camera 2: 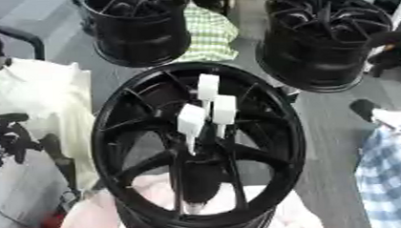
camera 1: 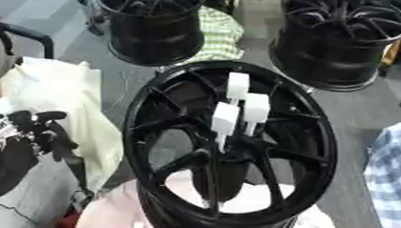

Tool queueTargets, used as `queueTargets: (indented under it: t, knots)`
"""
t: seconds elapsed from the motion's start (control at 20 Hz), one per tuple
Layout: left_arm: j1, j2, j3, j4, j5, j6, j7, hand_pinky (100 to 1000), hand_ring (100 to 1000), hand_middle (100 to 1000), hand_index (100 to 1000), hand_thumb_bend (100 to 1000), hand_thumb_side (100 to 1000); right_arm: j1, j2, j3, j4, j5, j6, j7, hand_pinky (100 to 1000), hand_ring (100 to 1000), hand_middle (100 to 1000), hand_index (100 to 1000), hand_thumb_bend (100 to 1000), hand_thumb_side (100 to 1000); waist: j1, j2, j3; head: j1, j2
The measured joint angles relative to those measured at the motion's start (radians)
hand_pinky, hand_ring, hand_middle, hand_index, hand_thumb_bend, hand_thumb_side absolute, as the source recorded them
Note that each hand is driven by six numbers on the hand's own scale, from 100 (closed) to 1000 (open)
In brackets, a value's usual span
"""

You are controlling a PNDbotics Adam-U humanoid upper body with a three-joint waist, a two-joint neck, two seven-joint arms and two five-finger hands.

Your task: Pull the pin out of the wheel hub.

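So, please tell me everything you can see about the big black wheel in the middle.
The wheel is glossy black, apparently metal, with thin spokes running from a round rim to the centre. It lies tilted, face up towards the camera, on pale pink cloth. Three white pins with blocky heads stand in its hub. No hand touches it.

Black wheel hub [camera 1: 230,143], white pins [camera 1: 238,107], green checked cloth [camera 1: 218,34], blue checked cloth [camera 1: 394,171]
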Motion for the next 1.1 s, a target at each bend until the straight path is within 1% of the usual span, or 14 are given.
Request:
queueTargets:
  t: [0.15, 0.3, 0.5, 0.6, 0.7, 0.8, 1.1]
  knots:
    - [0.0, 0.001, -0.006, 0.0, -0.002, 0.0, 0.0, 725, 392, 538, 826, 100, 919, -0.112, -0.009, 0.05, -0.002, -0.043, 0.073, 0.143, 858, 872, 894, 934, 584, 296, -0.002, 0.0, 0.006, -0.007, 0.0]
    - [0.0, 0.007, -0.012, 0.0, -0.003, 0.0, 0.0, 725, 390, 538, 826, 100, 922, -0.211, 0.003, 0.094, -0.005, -0.045, 0.173, 0.251, 881, 887, 903, 944, 607, 285, -0.006, 0.0, 0.012, -0.015, 0.0]
    - [-0.001, 0.008, -0.023, 0.0, -0.005, 0.001, 0.001, 726, 387, 538, 826, 100, 921, -0.301, 0.058, 0.143, -0.002, -0.02, 0.317, 0.327, 889, 900, 909, 954, 620, 259, -0.006, 0.0, 0.026, -0.029, 0.0]
    - [-0.001, 0.008, -0.025, 0.0, -0.005, 0.001, 0.001, 726, 389, 538, 826, 100, 922, -0.337, 0.088, 0.165, 0.023, 0.0, 0.368, 0.352, 891, 902, 910, 956, 626, 249, -0.006, 0.0, 0.034, -0.038, 0.0]
    - [-0.002, 0.008, -0.03, 0.0, -0.005, 0.001, 0.001, 726, 386, 538, 826, 100, 924, -0.371, 0.121, 0.186, 0.069, 0.027, 0.398, 0.377, 891, 902, 910, 957, 633, 239, -0.006, 0.0, 0.041, -0.047, 0.0]
    - [-0.005, 0.008, -0.036, 0.0, -0.005, 0.001, 0.001, 726, 382, 538, 826, 100, 926, -0.404, 0.155, 0.205, 0.126, 0.056, 0.412, 0.399, 893, 903, 911, 960, 633, 231, -0.006, 0.001, 0.049, -0.056, 0.0]
    - [-0.013, 0.007, -0.05, 0.0, -0.011, 0.001, 0.001, 727, 395, 538, 827, 100, 925, -0.472, 0.246, 0.256, 0.288, 0.166, 0.403, 0.475, 890, 896, 906, 959, 621, 203, -0.001, 0.005, 0.072, -0.08, 0.0]
